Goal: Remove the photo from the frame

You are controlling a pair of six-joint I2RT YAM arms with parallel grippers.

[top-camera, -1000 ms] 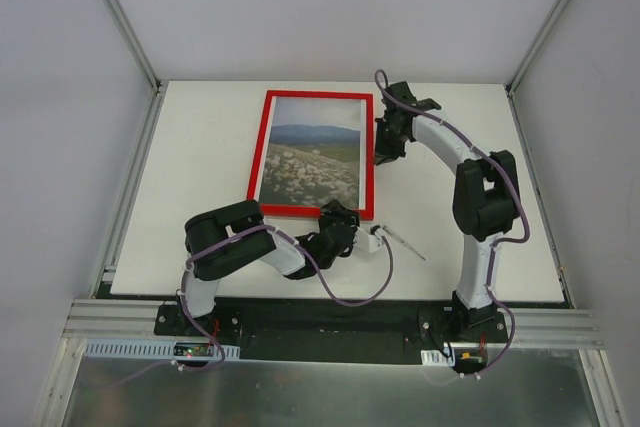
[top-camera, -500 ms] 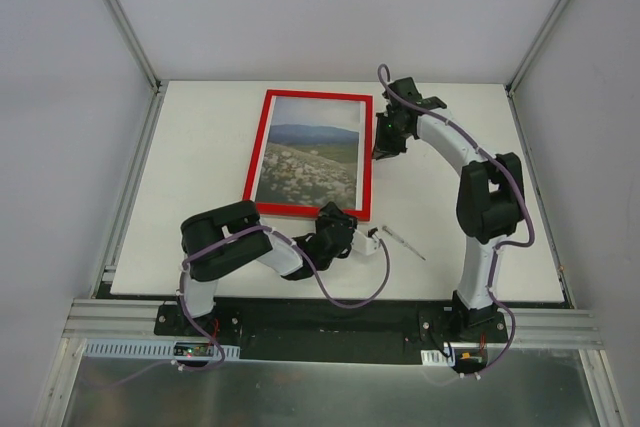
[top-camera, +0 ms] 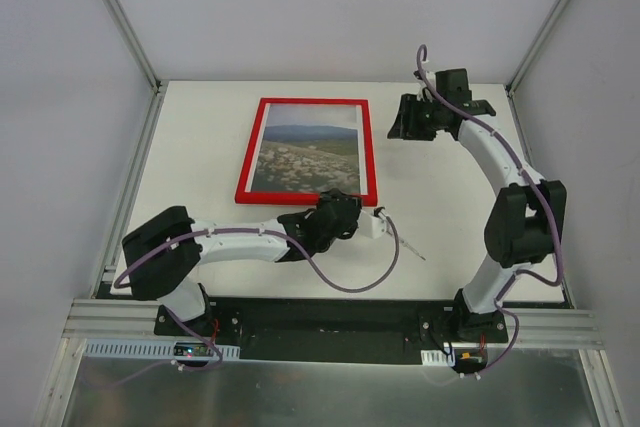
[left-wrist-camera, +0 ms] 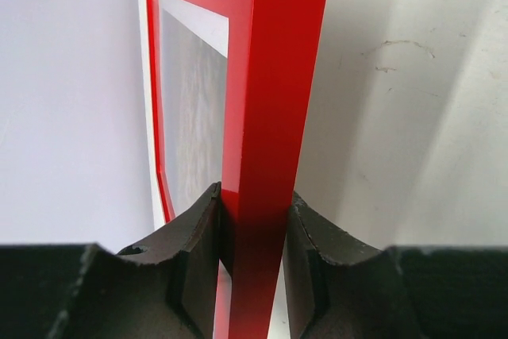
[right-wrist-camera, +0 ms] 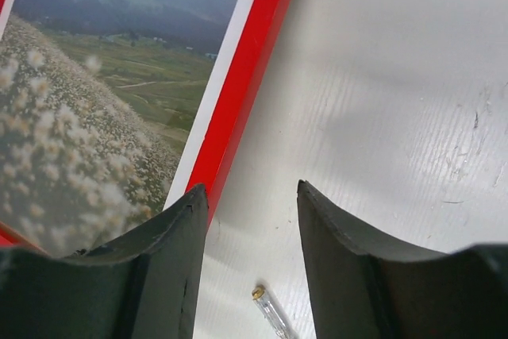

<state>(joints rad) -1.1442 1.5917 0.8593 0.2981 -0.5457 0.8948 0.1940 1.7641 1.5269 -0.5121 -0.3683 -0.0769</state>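
The frame (top-camera: 243, 163) is thin and bright red and is tilted up, its near edge off the white table, with the photo (top-camera: 305, 152), a landscape print, still inside it. My left gripper (top-camera: 343, 202) is shut on the frame's near edge, close to its right corner. In the left wrist view the red edge (left-wrist-camera: 274, 101) runs straight between both black fingers (left-wrist-camera: 194, 252). My right gripper (top-camera: 397, 125) hangs open off the frame's far right side, holding nothing. In the right wrist view, bare table shows between the jaws of the right gripper (right-wrist-camera: 252, 196), with the frame (right-wrist-camera: 248, 77) and photo (right-wrist-camera: 103, 93) to their left.
A thin screwdriver with a clear handle (top-camera: 405, 243) lies on the table (top-camera: 200, 237) to the right of my left gripper; its handle shows below my right jaws. Grey walls and aluminium posts enclose the table.
My right gripper opened, let go of the frame's right edge and pulled back to the far right. The left arm stretched out, and the frame shifted left and turned slightly.
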